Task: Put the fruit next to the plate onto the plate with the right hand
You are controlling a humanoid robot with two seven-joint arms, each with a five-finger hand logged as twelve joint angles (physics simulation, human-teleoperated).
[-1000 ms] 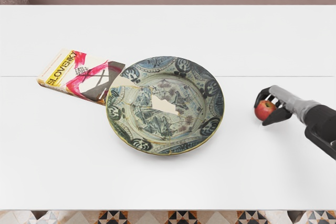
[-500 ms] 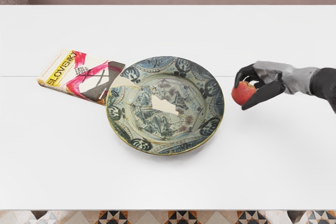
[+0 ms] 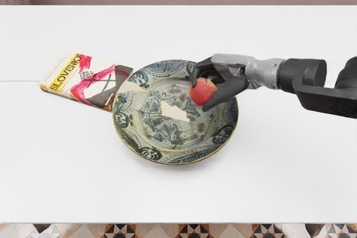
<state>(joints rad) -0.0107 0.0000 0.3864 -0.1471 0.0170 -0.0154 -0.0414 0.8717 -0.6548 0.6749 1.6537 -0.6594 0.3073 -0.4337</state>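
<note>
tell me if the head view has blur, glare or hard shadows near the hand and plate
Head view: even, diffuse light, no glare on the plate; no hard shadow under the right hand; apple edges fairly crisp, no motion smear; book title legible.

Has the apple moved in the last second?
Yes. Gripped by the right robot hand, the apple has gone left, from the table right of the plate to over the plate's inner right part.

Red apple [image 3: 202,91], blue-green patterned plate [image 3: 146,147], yellow-pink book [image 3: 83,79], white table [image 3: 279,182]
</note>
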